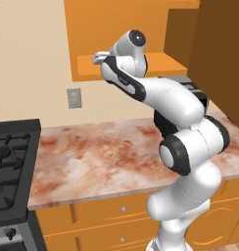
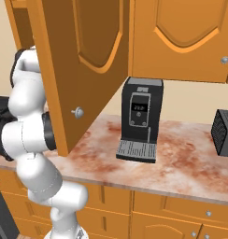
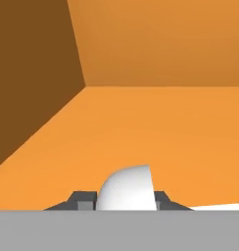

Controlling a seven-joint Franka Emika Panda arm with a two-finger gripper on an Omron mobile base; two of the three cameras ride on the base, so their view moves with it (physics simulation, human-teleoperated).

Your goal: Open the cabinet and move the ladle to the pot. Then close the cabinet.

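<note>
The cabinet (image 1: 126, 63) is standing open, its wide door (image 2: 83, 70) swinging out over the marbled counter (image 1: 102, 157) with the round silver knob (image 2: 78, 112) near the door's lower edge. The arm is reaching up over the counter and into the cabinet's lower shelf (image 1: 160, 63), where the gripper (image 1: 98, 58) is sitting just above the shelf's front edge. In the hand view the orange shelf floor (image 3: 155, 127) is running open ahead to the back wall, with the darker side wall (image 3: 33, 73) closing in on the left. The ladle (image 3: 127, 190) is lying on that floor directly between the two dark fingertips (image 3: 82, 200), its rounded white bowl filling the gap. The jaws are drawn in narrowly against either side of it and appear to be pinching it. A black coffee machine (image 2: 140, 119) is standing on the counter beyond the door.
</note>
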